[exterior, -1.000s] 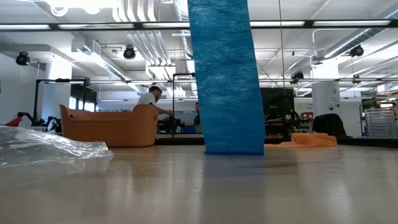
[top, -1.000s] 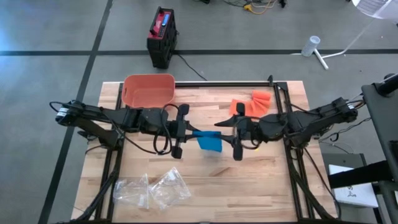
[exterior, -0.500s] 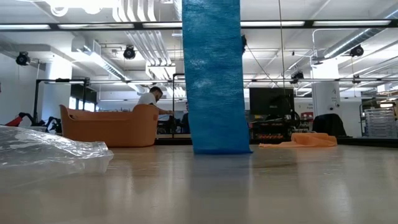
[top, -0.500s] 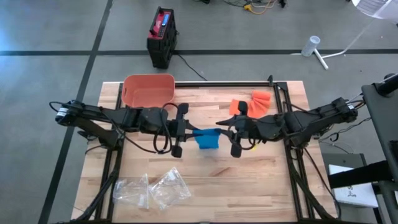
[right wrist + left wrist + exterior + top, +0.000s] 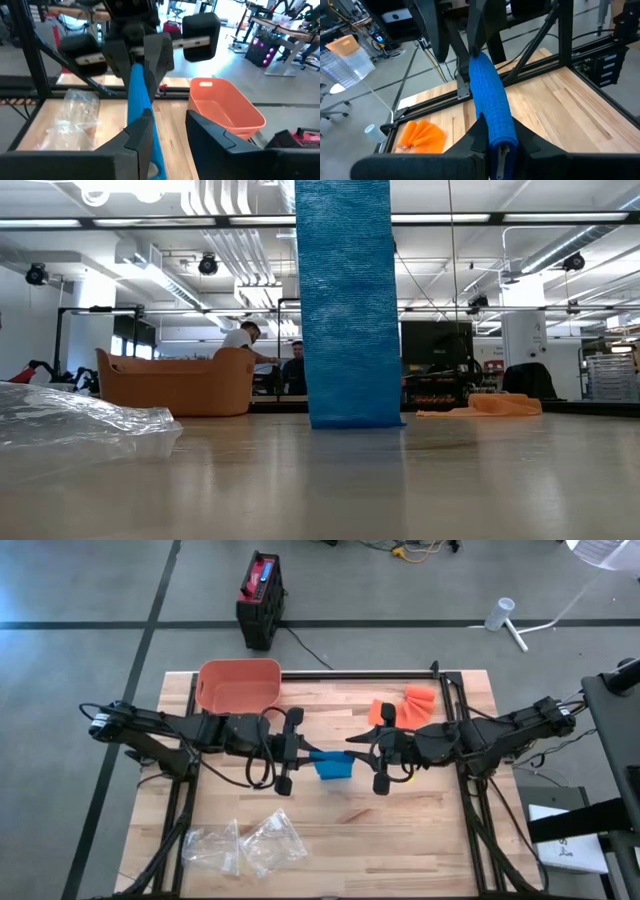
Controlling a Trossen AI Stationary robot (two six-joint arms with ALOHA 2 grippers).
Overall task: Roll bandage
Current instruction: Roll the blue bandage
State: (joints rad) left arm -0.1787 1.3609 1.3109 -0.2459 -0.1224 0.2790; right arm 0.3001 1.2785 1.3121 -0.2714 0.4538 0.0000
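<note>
above the wooden table [image 5: 420, 840] the blue bandage [image 5: 333, 765] stretches between both arms, left gripper [image 5: 300, 751] pinching one end, right gripper [image 5: 362, 753] part-open beside it.

Left gripper [image 5: 303, 748] is clamped tight over the wooden table's [image 5: 420, 830] middle; right gripper [image 5: 357, 747] faces it, fingers parted.

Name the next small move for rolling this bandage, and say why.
Probably close the right claw on the bandage. The left claw is shut on one end, while the right claw's fingers stand apart with the blue strip beside one finger, its tail hanging to the table.
</note>
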